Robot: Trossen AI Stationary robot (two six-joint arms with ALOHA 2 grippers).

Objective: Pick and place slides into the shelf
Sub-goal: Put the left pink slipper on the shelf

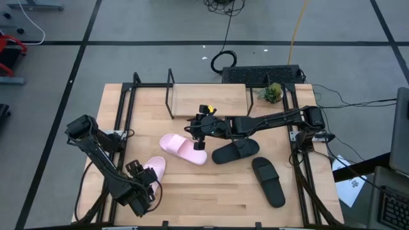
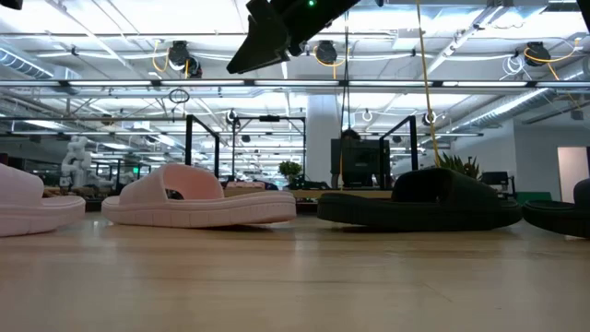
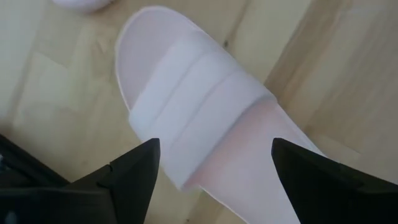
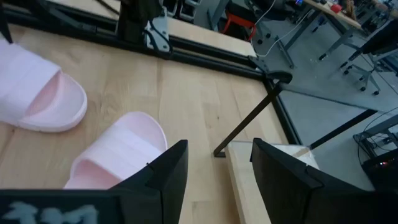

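Left gripper (image 1: 148,181) hangs open over one pink slide (image 1: 153,168) and right gripper (image 1: 199,133) hovers open, empty, above the other (image 1: 183,149), so with both black slides (image 1: 235,152) on the table the shelf (image 1: 209,99) holds none.

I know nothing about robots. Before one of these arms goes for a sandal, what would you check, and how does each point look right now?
1. Left gripper open wide enough: ok, fingers spread either side of a pale pink slide.
2. Left gripper lined up over that slide: ok.
3. Right gripper empty: ok, open, holding nothing.
4. Shelf has room: ok, no slides on its board.
5. Other slides clear of the arms: ok; second pink slide and both black slides lie flat.
6. Left fingers low enough to grip: cannot tell.
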